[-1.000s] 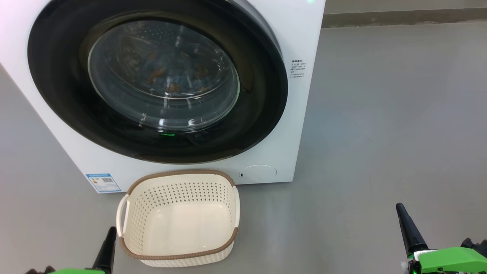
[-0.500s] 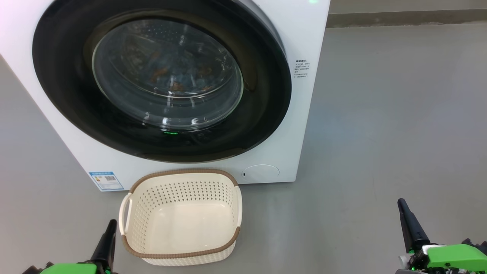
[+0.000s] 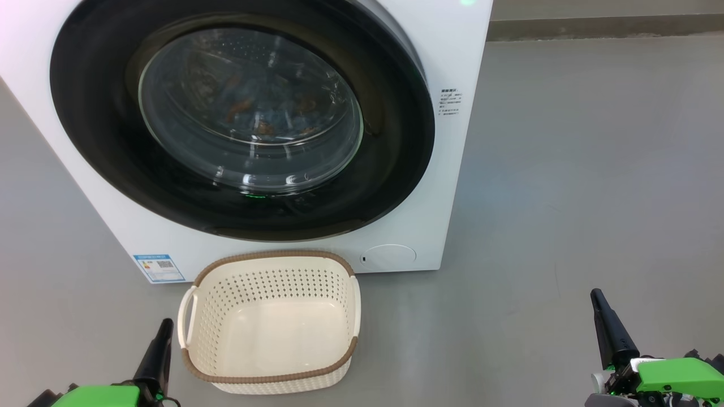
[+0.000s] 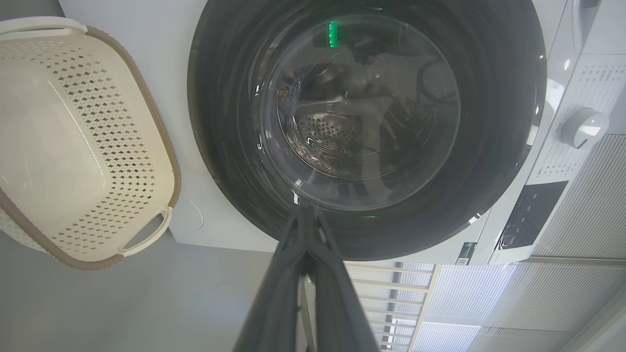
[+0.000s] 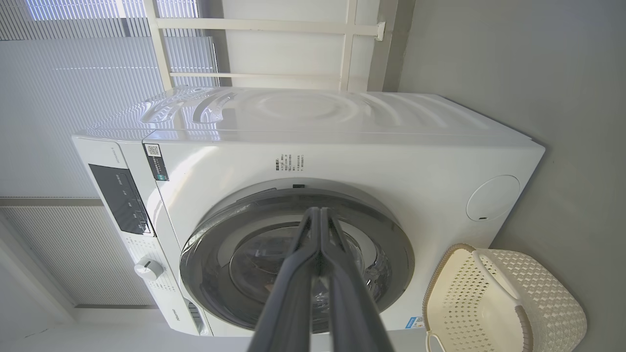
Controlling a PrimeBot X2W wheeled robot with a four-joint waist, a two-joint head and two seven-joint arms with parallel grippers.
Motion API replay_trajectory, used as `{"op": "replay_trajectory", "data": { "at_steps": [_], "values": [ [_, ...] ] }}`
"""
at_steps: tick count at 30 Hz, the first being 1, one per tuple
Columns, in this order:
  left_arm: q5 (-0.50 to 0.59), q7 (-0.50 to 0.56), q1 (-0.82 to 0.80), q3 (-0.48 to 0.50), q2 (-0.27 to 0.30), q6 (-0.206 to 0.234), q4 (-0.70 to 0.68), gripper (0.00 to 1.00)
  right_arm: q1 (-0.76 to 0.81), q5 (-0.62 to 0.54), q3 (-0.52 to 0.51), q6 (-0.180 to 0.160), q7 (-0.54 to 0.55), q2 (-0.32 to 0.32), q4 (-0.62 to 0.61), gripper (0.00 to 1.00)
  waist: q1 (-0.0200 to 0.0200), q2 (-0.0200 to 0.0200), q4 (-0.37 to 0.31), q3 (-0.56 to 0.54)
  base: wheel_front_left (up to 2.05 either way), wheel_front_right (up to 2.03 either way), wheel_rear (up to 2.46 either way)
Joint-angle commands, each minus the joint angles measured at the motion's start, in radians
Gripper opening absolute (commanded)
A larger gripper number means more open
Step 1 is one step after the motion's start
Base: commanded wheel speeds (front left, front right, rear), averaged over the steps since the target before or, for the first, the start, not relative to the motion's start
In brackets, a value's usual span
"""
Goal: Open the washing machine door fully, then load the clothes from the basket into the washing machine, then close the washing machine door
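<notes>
Grey floor (image 3: 565, 169) holds washing machine (image 3: 441, 186), its blue label (image 3: 159, 267) unreadable; left gripper (image 3: 164, 330) and right gripper (image 3: 598, 302) closed, empty

We see the washing machine (image 3: 458, 62), a big white front-loader on the floor, with a blue energy label (image 3: 159, 268) low at one front corner and a round cap (image 3: 388, 256) low at the other. The washing machine door (image 3: 96, 130) sits shut against the front, a glossy black rim around a bulging glass bowl. Through the glass we make out the clothes (image 3: 263, 121), blue with orange-brown prints, lying in the drum. The basket (image 3: 271, 257), cream with perforated sides and a brown rim, stands upright on the floor just in front of the machine, its pale bottom bare.
</notes>
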Motion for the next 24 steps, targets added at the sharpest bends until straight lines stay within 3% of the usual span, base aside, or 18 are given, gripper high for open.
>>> {"op": "replay_trajectory", "data": {
  "at_steps": [1, 24],
  "values": [
    [-0.008, 0.006, -0.041, 0.035, 0.022, -0.007, -0.02, 0.0, -0.039, 0.005, 0.019, 0.002, 0.007, -0.003, -0.026, 0.0, 0.0, 0.0, 0.0, 0.0, 0.0, 0.0, 0.0],
    [-0.008, 0.006, -0.041, 0.035, 0.022, -0.007, -0.02, 0.0, -0.039, 0.0, 0.013, 0.002, 0.012, 0.001, -0.025, 0.0, 0.0, 0.0, 0.0, 0.0, 0.0, 0.0, 0.0]
  ]
}}
